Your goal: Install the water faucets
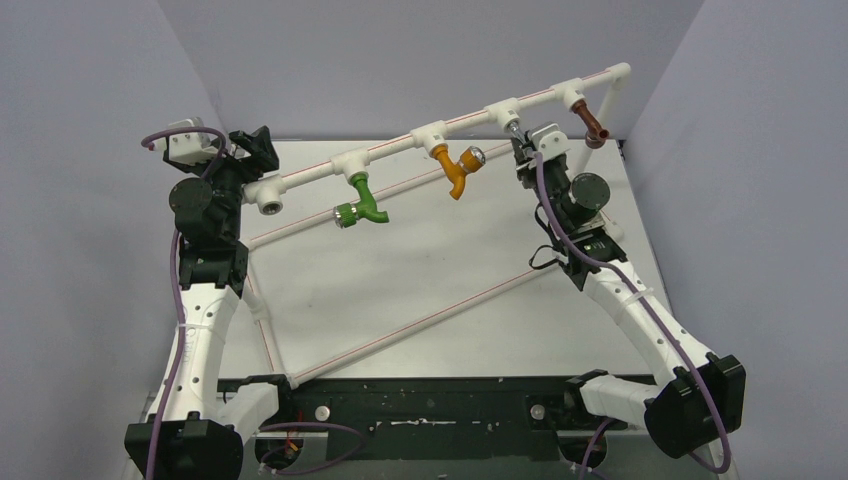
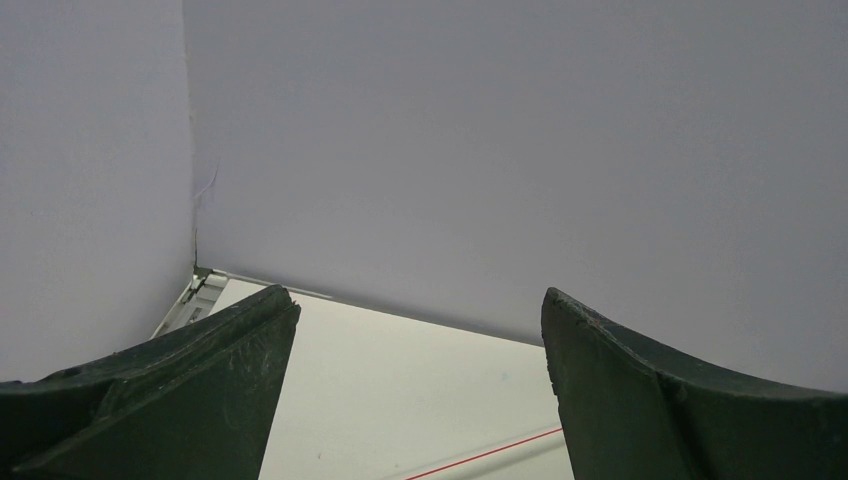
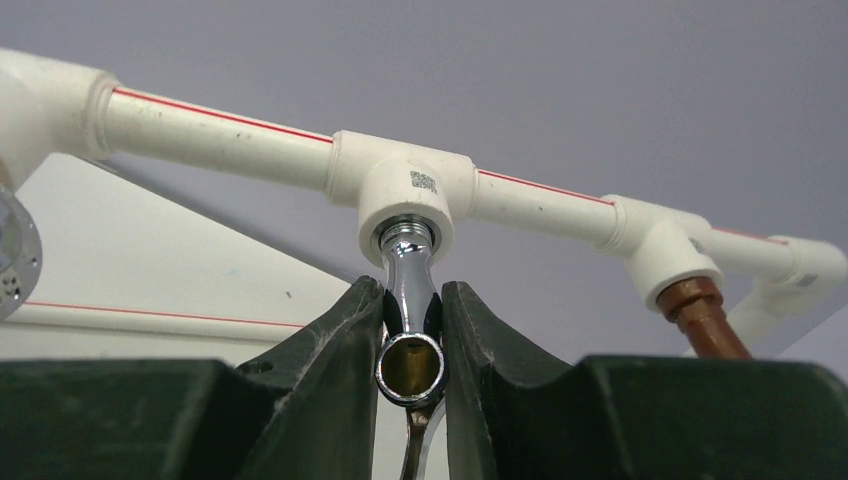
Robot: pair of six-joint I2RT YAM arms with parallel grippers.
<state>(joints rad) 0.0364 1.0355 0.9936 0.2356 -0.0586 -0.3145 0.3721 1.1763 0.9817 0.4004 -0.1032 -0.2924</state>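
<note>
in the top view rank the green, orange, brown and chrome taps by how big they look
1. Green tap and orange tap: too alike to split.
2. Brown tap: smaller, though it may just be farther off.
3. Chrome tap: only a sliver shows; the right gripper hides the rest.

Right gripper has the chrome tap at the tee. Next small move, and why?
Probably opening the right gripper and regripping the tap, to screw it in. The chrome faucet is clamped between its fingers, neck just inside the tee socket with the collar showing below the rim: seated, maybe not tight.
</note>
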